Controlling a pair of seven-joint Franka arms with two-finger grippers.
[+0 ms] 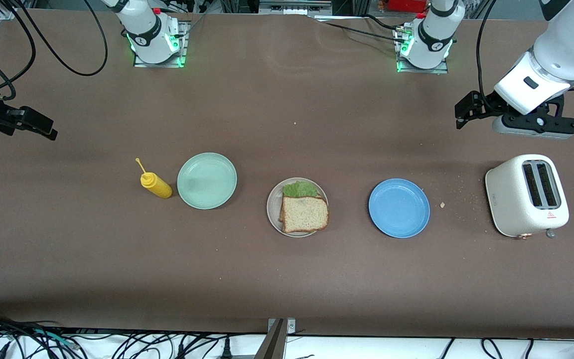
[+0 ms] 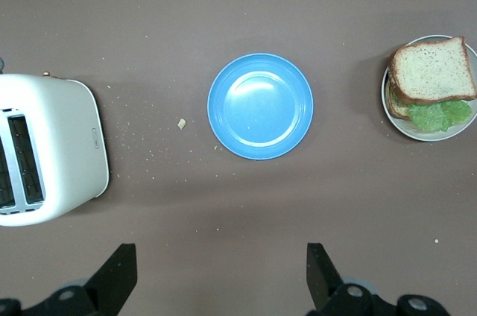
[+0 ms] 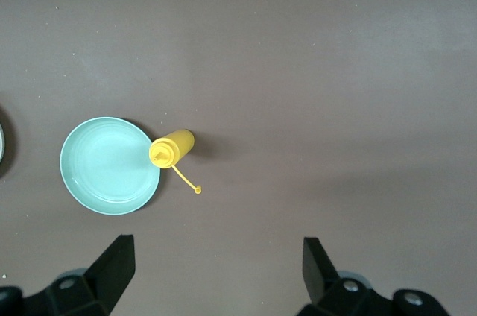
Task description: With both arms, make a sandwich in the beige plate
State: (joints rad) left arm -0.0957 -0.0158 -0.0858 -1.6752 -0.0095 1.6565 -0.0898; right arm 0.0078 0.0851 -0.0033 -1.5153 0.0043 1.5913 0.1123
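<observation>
The sandwich (image 1: pixel 305 213) lies on the beige plate (image 1: pixel 272 209) in the middle of the table: a bread slice on top, ruffled green lettuce (image 1: pixel 300 189) poking out at the edge farther from the front camera. The left wrist view also shows the sandwich (image 2: pixel 434 70) and the plate (image 2: pixel 417 131). My left gripper (image 1: pixel 536 125) hangs open and empty, high over the table near the toaster. In its own view the left gripper (image 2: pixel 221 275) has bare table between its fingers. My right gripper (image 1: pixel 3 124) is open and empty over the right arm's end of the table, as the right gripper (image 3: pixel 216 271) shows in its own view.
A mint-green plate (image 1: pixel 207 180) and a yellow squeeze bottle (image 1: pixel 156 184) lie toward the right arm's end. A blue plate (image 1: pixel 399 208) and a white toaster (image 1: pixel 526 195) sit toward the left arm's end, with crumbs (image 1: pixel 442 204) between them.
</observation>
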